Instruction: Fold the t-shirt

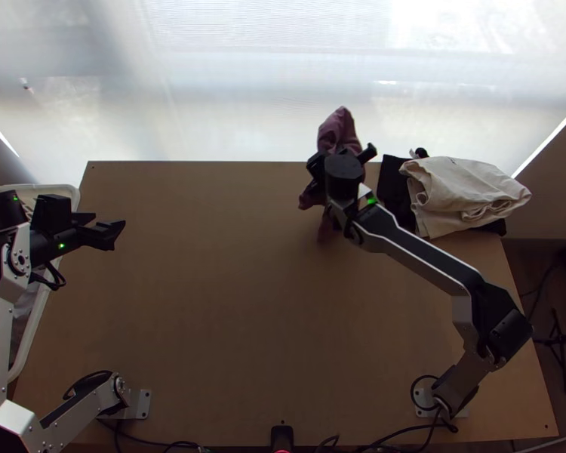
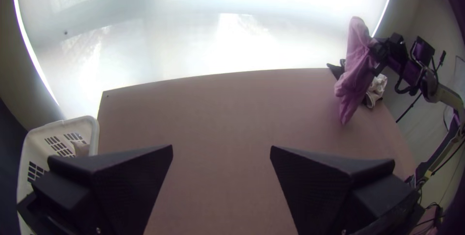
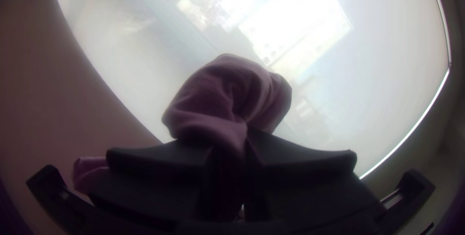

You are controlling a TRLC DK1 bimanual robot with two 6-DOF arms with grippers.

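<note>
My right gripper (image 1: pixel 336 162) is over the table's far edge, right of the middle, with a bunched purple t-shirt (image 1: pixel 339 130) hanging from it. In the right wrist view the right gripper (image 3: pixel 235 152) is shut on the shirt (image 3: pixel 218 94), whose crumpled part bulges above the fingertips. The left wrist view has the shirt (image 2: pixel 357 72) dangling in loose folds above the table. My left gripper (image 1: pixel 109 230) stands at the table's left side, far from the shirt; in its own wrist view the left gripper (image 2: pixel 221 150) is open with nothing between its fingers.
A folded cream cloth (image 1: pixel 464 192) lies on black cloth (image 1: pixel 392 189) at the table's far right corner. At the left edge stands a white basket (image 1: pixel 38 309), partly behind the left arm. The table's middle (image 1: pixel 230 302) is bare wood.
</note>
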